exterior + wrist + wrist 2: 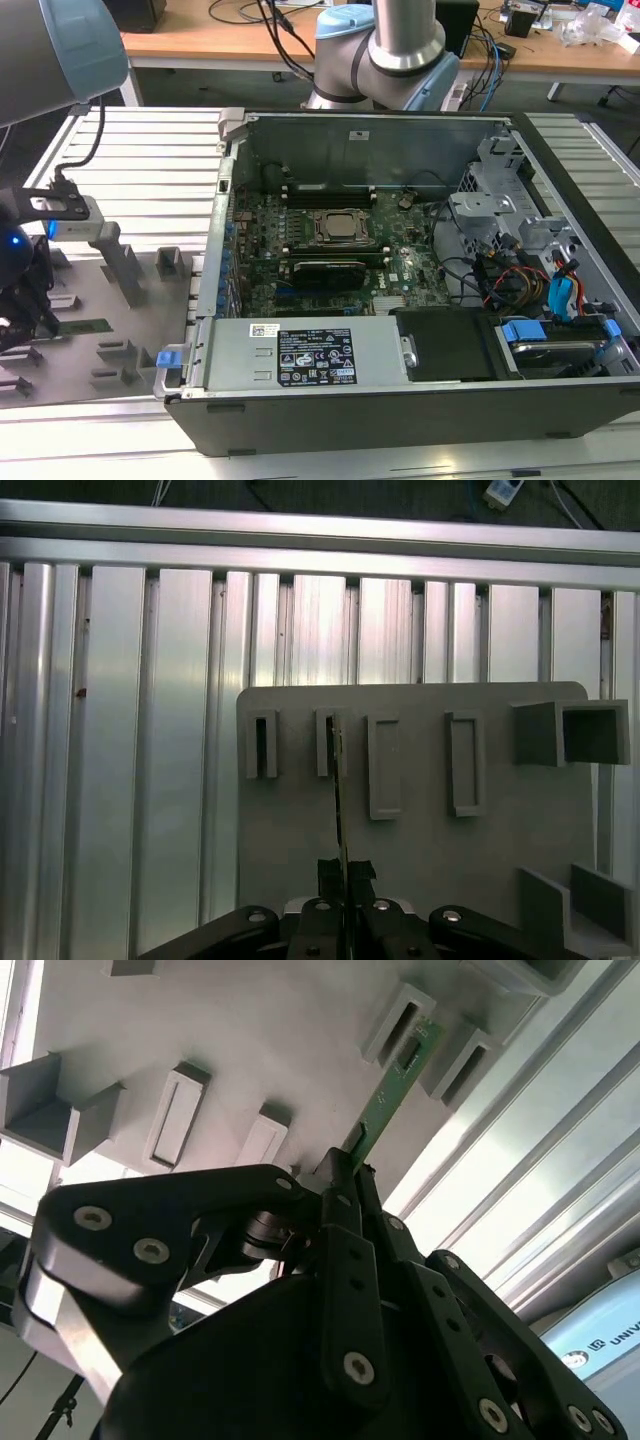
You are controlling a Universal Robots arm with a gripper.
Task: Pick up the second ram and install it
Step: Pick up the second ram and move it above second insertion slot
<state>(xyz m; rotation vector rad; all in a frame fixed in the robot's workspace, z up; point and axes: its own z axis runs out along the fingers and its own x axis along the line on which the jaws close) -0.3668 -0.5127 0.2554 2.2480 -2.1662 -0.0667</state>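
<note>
Beside the grey tray (140, 320), exterior view: the open computer case (400, 420) lies just off the tray's edge, toward the exterior view's right. Both sit on a ribbed aluminium bench (140, 160). The pincer (38, 322) hangs low over the tray's far side from the case. A thin dark-green strip, which I take for the second ram (86, 326), runs from it across the tray.

Over the tray, second wrist view: the black pincer (345, 1165) is clenched on the near end of the second ram (395, 1085). The stick's far end is free above the tray, beside a slotted block (400, 1020). The board is flat, glossy green and carries dark chips. The tray is matt grey plastic with raised rectangular pockets (175, 1115).

Above the tray, first wrist view: the ram (340, 800) shows edge-on as a very thin line. It runs from its free end (330, 742) to the pincer (345, 868), whose jaws are closed on both faces. Smooth metal channels run beyond the tray.

Judgement: the grasp looks made, and the stick is clear of its slot.
- The board should stay clear of the slot walls.
- It should move off straight, with no twist.
- A board this thin could pivot in the grip or catch on the block.
</note>
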